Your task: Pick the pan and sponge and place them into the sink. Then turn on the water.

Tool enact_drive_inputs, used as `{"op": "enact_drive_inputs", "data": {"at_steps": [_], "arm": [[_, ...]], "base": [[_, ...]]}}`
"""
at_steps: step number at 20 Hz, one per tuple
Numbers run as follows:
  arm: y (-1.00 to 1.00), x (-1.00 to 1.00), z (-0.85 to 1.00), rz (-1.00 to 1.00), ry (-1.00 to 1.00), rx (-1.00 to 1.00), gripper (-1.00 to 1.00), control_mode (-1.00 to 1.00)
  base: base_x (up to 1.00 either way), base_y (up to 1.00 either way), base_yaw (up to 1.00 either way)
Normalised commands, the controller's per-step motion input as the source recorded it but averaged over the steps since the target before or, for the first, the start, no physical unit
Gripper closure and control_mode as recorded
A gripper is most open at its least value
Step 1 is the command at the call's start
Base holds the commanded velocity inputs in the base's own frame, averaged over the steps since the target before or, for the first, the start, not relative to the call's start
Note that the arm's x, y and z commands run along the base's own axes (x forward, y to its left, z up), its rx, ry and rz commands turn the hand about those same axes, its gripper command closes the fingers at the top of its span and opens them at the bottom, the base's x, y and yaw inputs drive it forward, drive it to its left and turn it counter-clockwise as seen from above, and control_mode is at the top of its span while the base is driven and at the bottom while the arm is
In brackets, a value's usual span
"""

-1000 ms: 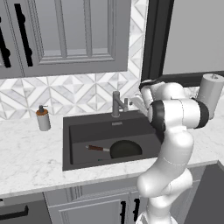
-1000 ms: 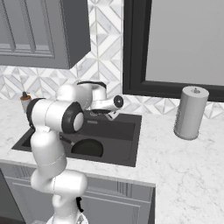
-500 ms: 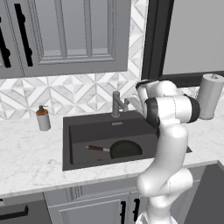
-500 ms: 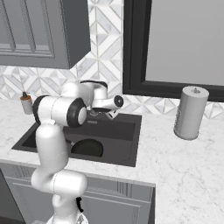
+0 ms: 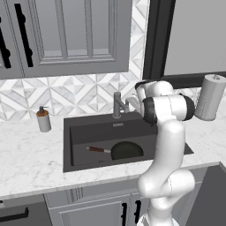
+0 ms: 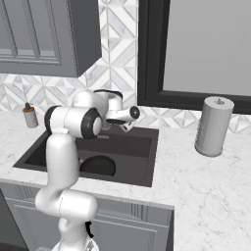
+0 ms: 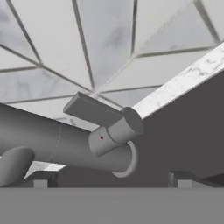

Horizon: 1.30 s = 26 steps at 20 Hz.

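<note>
Pincer: the white arm's two-finger pincer is spread wide, nothing between its dark tips; it sits close in front of the faucet's side lever. In the right base view the hand is at the back edge of the basin.
Faucet: grey metal faucet with a squared spout, standing at the back rim of the sink, just beside the hand. In the hand view its thick round body runs across the picture, with the flat lever sticking out from a short stub on its side.
Water: no stream visible from the spout.
Sink: large rectangular dark grey basin set into the white marble worktop.
Pan: round black frying pan lies on the basin floor towards the front right corner; its long reddish-brown handle points to the basin's left side.
Sponge: a small greenish patch near the front wall of the basin, left of the pan; too small to tell for sure.
Soap dispenser: small grey bottle with a brown top on the worktop, left of the basin, near the tiled wall.
Paper roll: upright grey cylinder on the worktop, well right of the basin.
</note>
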Motion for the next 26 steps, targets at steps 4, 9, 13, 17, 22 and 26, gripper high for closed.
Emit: {"op": "enact_drive_inputs", "data": {"at_steps": [4, 9, 13, 17, 22, 26], "arm": [[0.02, 0.31, -0.11, 0.0, 0.0, 0.01, -1.0, -1.0], [0.05, 0.29, -0.11, 0.0, 0.0, 0.02, -1.0, -1.0], [0.05, 0.25, -0.12, 0.0, 0.0, 0.01, -1.0, -1.0], [0.0, 0.18, -0.12, 0.0, 0.0, 0.02, -1.0, -1.0], [0.0, 0.18, -0.1, 0.0, 0.0, 0.02, -1.0, -1.0], [0.0, 0.18, -0.09, 0.0, 0.0, 0.02, -1.0, -1.0]], "base": [[0.0, 0.0, 0.0], [0.0, 0.0, 0.0], [0.0, 0.0, 0.0], [0.0, 0.0, 0.0], [0.0, 0.0, 0.0], [0.0, 0.0, 0.0]]}}
